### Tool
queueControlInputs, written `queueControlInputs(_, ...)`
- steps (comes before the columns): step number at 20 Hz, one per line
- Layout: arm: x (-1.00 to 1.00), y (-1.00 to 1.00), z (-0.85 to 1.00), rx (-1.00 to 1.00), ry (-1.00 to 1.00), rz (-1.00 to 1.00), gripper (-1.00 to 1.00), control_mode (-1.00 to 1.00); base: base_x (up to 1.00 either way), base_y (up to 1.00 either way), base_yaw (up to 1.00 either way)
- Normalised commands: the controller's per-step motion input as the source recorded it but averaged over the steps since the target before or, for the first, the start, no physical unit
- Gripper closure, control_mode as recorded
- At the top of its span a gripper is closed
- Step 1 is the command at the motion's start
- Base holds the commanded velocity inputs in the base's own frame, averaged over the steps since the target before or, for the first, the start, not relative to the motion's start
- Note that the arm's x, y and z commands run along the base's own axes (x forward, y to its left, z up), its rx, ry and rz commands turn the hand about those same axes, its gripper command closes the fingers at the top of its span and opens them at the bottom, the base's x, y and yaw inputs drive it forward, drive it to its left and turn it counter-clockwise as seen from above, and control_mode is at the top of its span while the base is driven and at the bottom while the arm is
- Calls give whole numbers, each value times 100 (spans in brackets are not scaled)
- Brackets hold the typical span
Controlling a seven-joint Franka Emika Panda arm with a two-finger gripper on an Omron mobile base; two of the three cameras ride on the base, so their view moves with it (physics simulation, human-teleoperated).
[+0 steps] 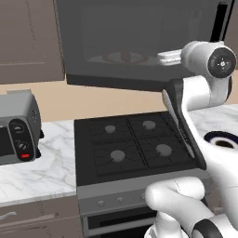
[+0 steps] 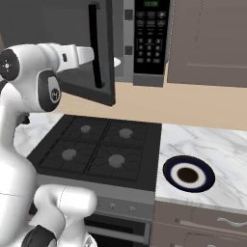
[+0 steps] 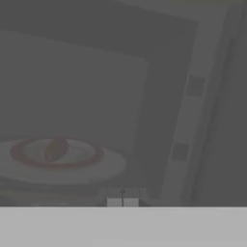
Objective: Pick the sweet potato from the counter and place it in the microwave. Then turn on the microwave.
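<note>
We see the claw (image 3: 122, 198) fully closed and empty, its fingertips together at the outer face of the microwave (image 3: 144, 72) door. The sweet potato (image 3: 55, 149) lies on the red-rimmed plate (image 3: 91, 155) on the turntable inside (the placing step looks complete). We judge it firm, fairly light and rough-skinned, so it should not slip; any regrasp belongs across its narrow middle. The microwave door (image 2: 102, 53) stands open above the stovetop (image 2: 96, 149). We expect closing it, then pressing the keypad (image 2: 150, 41), to remain.
</note>
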Motion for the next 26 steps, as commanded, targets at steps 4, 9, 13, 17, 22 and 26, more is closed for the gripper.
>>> queueControlInputs(4, 14, -18, 0, 7, 28, 18, 100, -100, 0, 0, 0)
queueControlInputs(9, 17, -19, 0, 7, 16, 19, 100, -100, 0, 0, 0)
queueControlInputs(13, 41, -18, -6, 9, 3, 19, 100, -100, 0, 0, 0)
queueControlInputs(17, 45, -3, -20, 10, 0, 17, 100, -100, 0, 0, 0)
queueControlInputs(22, 35, 0, -13, 7, -3, 9, 100, -100, 0, 0, 0)
queueControlInputs(26, 31, 0, -2, 3, -7, 2, 100, -100, 0, 0, 0)
